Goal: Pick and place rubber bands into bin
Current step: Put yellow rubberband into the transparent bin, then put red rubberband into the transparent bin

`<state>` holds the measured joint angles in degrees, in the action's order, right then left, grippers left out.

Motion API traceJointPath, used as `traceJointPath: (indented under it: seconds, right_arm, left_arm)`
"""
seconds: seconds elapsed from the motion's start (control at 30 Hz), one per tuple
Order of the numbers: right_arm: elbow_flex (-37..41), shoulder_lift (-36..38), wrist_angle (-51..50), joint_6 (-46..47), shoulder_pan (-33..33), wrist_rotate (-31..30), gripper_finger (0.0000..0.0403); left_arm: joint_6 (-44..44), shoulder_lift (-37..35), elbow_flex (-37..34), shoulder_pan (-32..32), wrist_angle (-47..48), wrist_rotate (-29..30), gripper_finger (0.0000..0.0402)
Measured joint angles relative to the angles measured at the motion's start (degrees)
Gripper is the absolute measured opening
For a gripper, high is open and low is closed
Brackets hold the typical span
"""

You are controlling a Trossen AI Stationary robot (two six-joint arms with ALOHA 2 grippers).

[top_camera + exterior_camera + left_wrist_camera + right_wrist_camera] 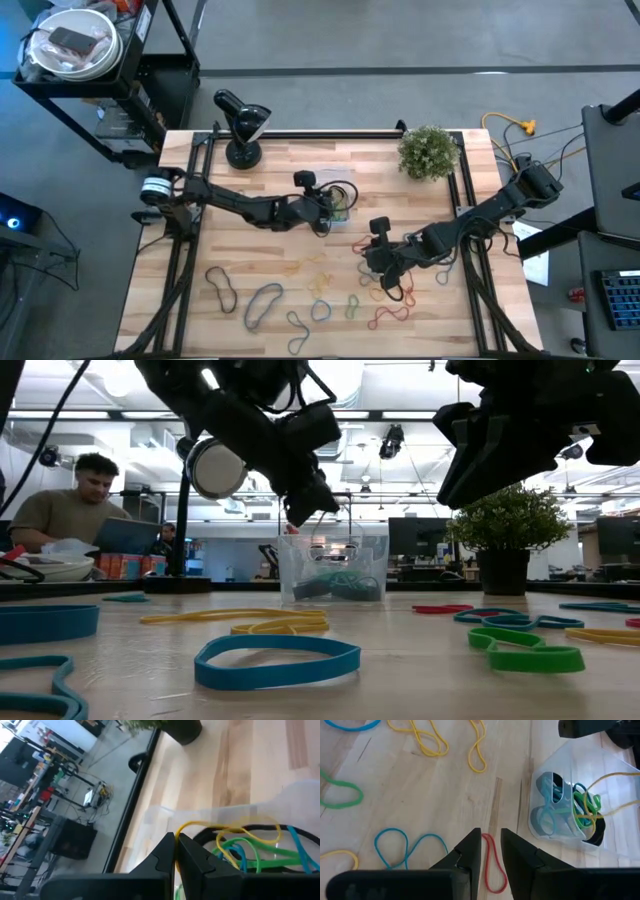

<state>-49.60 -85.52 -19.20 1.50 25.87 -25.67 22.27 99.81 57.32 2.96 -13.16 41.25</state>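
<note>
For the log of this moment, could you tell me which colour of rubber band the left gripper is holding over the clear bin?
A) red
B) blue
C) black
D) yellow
D: in the left wrist view the left gripper is shut on a yellow rubber band that trails down into the clear bin, and the right wrist view shows the same yellow strand running up out of it.

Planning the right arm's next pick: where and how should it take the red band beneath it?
Pinch one long strand of the red band mid-loop, coming straight down. It lies flat on the table as a narrow loop, so probably a top-down pinch, one finger inside it, works. The open right hand hovers over its end; the left hand holds a yellow band over the bin.
</note>
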Motion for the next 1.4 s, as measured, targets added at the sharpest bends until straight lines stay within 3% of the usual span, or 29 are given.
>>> traceJointPath:
  seconds: [0.1,0.4,0.57,0.67,0.8,1.07,1.23,1.4]
  right_arm:
    - [0.0,0.0,0.1,-0.1,0.0,0.0,0.0068]
    - [0.1,0.0,0.1,-0.1,0.0,-0.3,0.0068]
    - [0.1,0.0,0.1,0.0,0.0,-0.3,0.0068]
    - [0.1,0.0,0.1,0.0,0.0,-0.4,0.0068]
    - [0.2,0.0,0.1,0.0,0.0,-0.5,0.0068]
    - [0.2,0.0,0.2,0.0,0.0,-0.5,0.0068]
    - [0.2,0.0,0.2,1.1,0.0,-0.5,0.0068]
    - [0.2,0.0,0.0,1.9,-0.1,-0.5,0.0068]
  left_arm:
    - [-1.0,-0.5,0.4,0.0,2.7,-0.1,0.0009]
    - [-2.4,-0.6,1.2,0.0,3.2,-0.6,0.0096]
    - [-2.4,-0.6,1.4,0.0,3.2,-0.6,0.0126]
    - [-2.7,-0.6,1.4,0.0,4.3,-2.0,0.0130]
    - [-6.6,-0.9,3.4,-0.4,11.5,-9.9,0.0130]
    - [-6.9,-1.1,3.8,-0.5,12.9,-9.6,0.0130]
    - [-8.8,-1.5,3.7,-1.0,13.9,-16.6,0.0130]
    - [-9.5,-2.5,3.7,-1.1,15.2,-15.5,0.0130]
